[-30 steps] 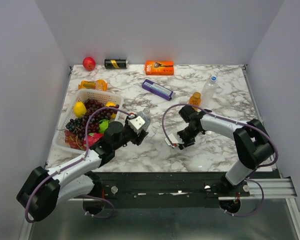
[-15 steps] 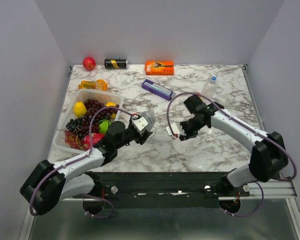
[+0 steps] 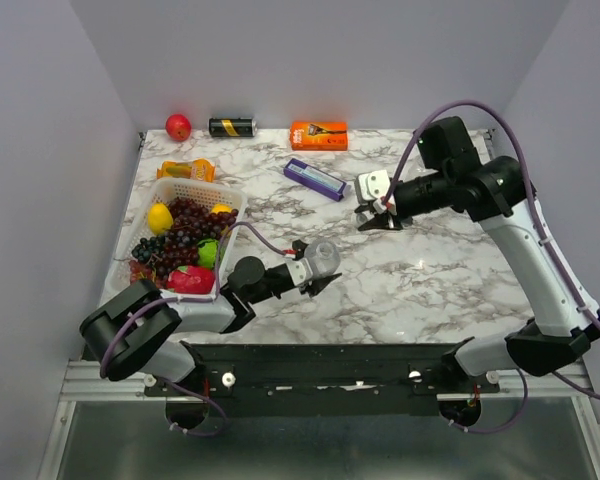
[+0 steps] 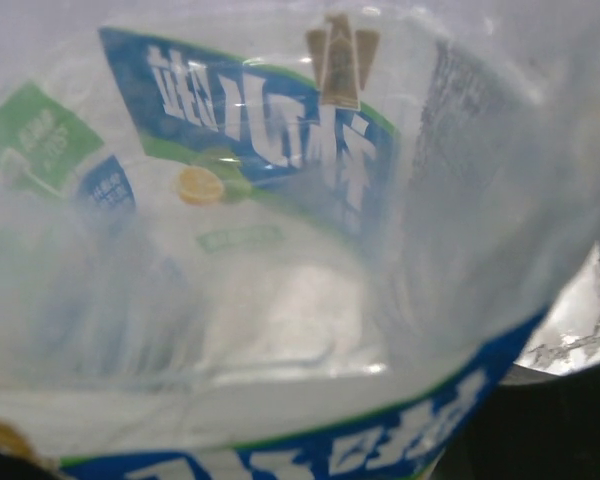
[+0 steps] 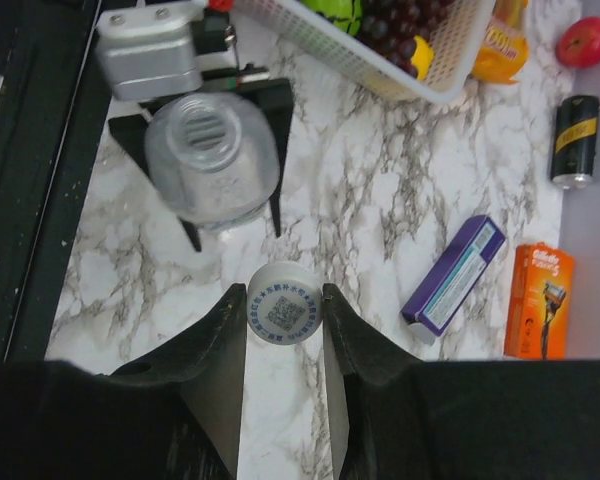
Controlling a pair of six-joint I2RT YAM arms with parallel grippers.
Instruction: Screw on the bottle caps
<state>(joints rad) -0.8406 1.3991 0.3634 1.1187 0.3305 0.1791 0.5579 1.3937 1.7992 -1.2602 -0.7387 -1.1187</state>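
Veined marble table [image 3: 430, 280], clear plastic bottle [image 5: 212, 160], round whitish cap [image 5: 284, 303]

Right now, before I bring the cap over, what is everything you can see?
bottle: one, clear, uncapped, in the left gripper
cap: one, whitish, in the right gripper
basket: one, white, left side, holding grapes and other fruit
packet: one, orange, behind the basket
round fruit: one, red, back left corner
can: one, black, back edge
orange box: one, orange, back edge
purple box: one, purple, nearer centre
left gripper: one, black, front centre, shut on bottle
right gripper: one, black, right of centre, shut on cap
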